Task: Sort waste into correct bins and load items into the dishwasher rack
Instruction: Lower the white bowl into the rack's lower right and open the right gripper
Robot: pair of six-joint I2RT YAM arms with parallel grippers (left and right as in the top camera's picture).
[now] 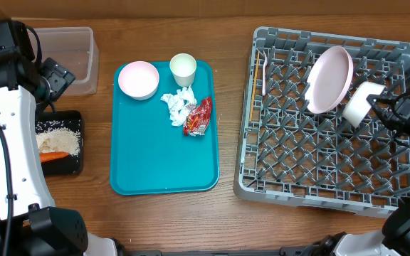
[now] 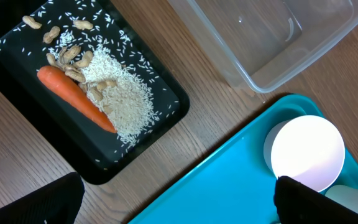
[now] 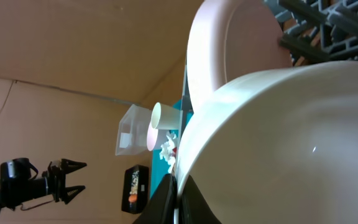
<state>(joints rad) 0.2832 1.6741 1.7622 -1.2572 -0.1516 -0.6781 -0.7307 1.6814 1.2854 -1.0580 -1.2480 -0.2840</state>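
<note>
A brown wooden table [image 1: 230,92] with a clear grain was seen under everything, and plain beige panels [image 3: 73,50] were made out behind it in the right wrist view. A flat teal tray [image 1: 164,153] was laid at the middle of the table. At the tray's far edge a small pale pink bowl [image 1: 139,79] and a white cup [image 1: 183,68] were stood just beside each other. Nearer the tray's middle a crumpled white tissue [image 1: 176,105] was found touching a red shiny wrapper [image 1: 198,117].

To the left a clear tub [image 1: 80,64] was set at the far edge of the table, with a black tray [image 2: 160,121] nearer. An orange carrot [image 2: 73,90], peanuts [image 2: 67,57] and a heap of rice [image 2: 126,102] were held in the black tray, and part of it was hidden by the left arm in the overhead view. The left gripper [image 2: 178,202] was held above the wood between the black tray and the teal tray. Its fingers [image 2: 48,202] were spread wide, with nothing between them.

At the right a large grey dishwasher rack [image 1: 319,171] was placed. A pale pink plate [image 1: 329,80] was stood on edge among its far pegs, and a thin utensil [image 1: 263,75] was seen against its left wall. A second bowl [image 1: 358,105] was held tilted over the rack just beside the plate, its rim pinched by the right gripper [image 3: 180,200]. Whether bowl and plate touched could not be told. The lower right of the right wrist view was filled by this bowl, and much of the rack was hidden by it.
</note>
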